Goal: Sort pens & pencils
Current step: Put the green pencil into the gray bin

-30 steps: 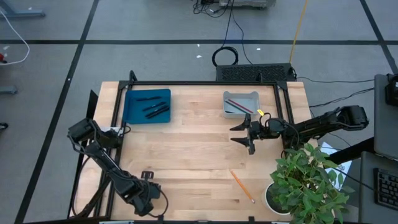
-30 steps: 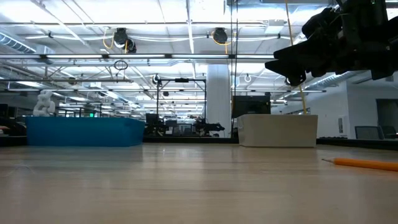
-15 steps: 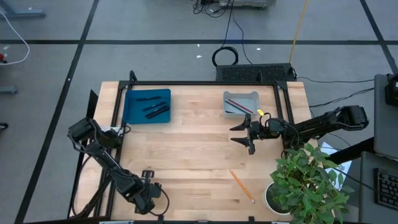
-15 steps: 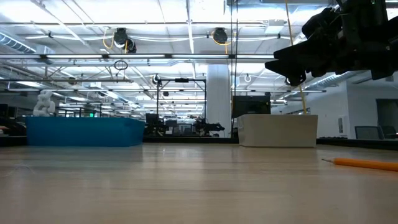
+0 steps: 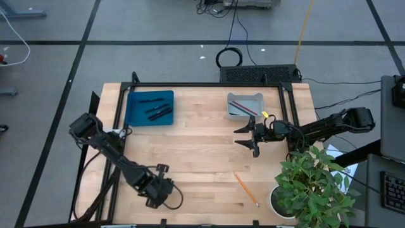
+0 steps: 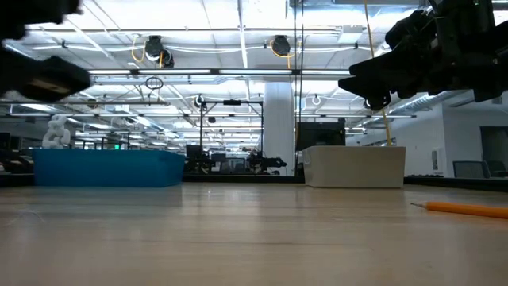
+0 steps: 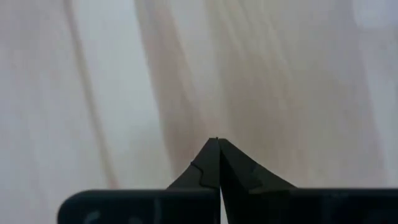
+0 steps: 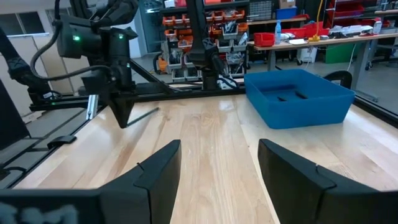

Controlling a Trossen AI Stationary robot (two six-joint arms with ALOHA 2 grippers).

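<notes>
white bin [image 6: 355, 166]: contents hidden, low view | left claw [image 6: 36, 75]: blurred, cut off

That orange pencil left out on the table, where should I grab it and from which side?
Grip the orange pencil around mid-length, coming straight down from above with the fingers set across its diagonal line. It lies flat on the bare table, but the potted plant is close beside one end, so take care not to hit it.

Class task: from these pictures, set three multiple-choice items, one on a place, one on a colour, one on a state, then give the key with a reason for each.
1. Where does the orange pencil lie?
A in the blue tray
B on the bare table near the plant
C in the grey bin

2. What colour is the tray that holds the pens?
A blue
B red
C white

3. How is the right hand?
A shut on a pencil
B open, empty
C out of view

Key: B, it lies on wood beside the plant; A, the tray is blue; B, its fingers stand apart.
</notes>
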